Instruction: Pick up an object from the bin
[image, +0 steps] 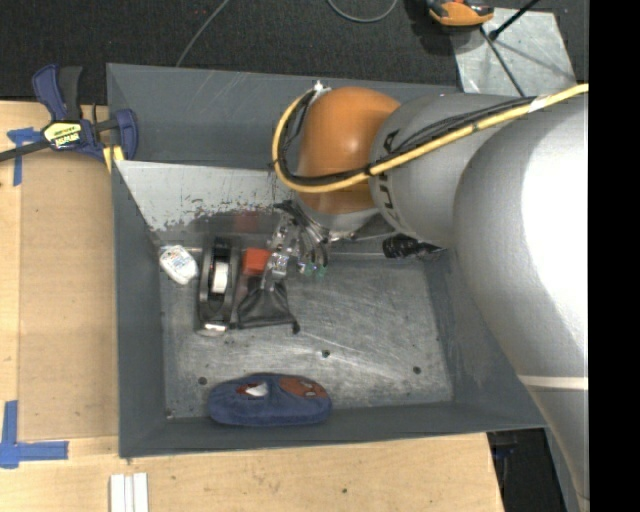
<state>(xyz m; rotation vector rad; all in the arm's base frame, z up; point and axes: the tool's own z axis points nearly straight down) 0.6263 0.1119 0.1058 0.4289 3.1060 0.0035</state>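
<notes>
My gripper (290, 252) hangs below the arm's wrist over the back left part of the bin. Just under it and to its left lies a black triangular frame-like thing (266, 308) with a small orange piece (253, 262) at its top. A black tape dispenser (215, 285) with a silvery edge lies right beside that, further left. The gripper is close above the orange piece and the top of the black frame, and whether it touches them is hidden.
A small white packet (177, 263) lies at the left wall beside the dispenser. A dark blue cloth thing with a brown patch (268, 400) rests against the front wall. The arm covers the bin's right and back.
</notes>
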